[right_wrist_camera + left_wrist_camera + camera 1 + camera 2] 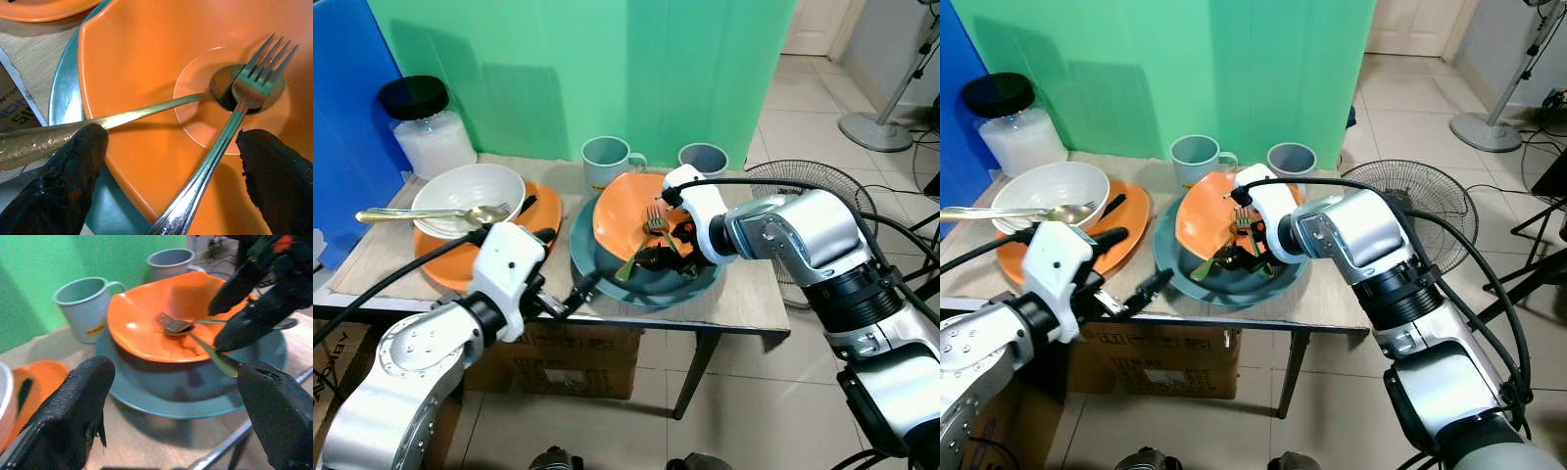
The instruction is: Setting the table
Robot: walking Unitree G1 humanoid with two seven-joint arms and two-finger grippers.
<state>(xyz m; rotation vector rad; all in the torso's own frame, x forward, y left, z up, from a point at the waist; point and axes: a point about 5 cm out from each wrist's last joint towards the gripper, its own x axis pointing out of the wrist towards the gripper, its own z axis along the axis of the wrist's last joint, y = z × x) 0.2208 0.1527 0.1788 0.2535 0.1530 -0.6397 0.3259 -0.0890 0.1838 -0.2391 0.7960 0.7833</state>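
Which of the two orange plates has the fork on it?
The tilted orange plate resting in the teal dish, where the fork crosses a spoon. The other orange plate carries the white bowl.

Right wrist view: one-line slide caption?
Open right gripper fingers straddle the fork crossed over the spoon in the orange bowl.

Light: indoor light with distinct shadows is seen.
Glare: highlights are carried by the fork (254, 88) and orange bowl (171, 318).
Focus: the right hand's fingers are blurred at 6 o'clock.
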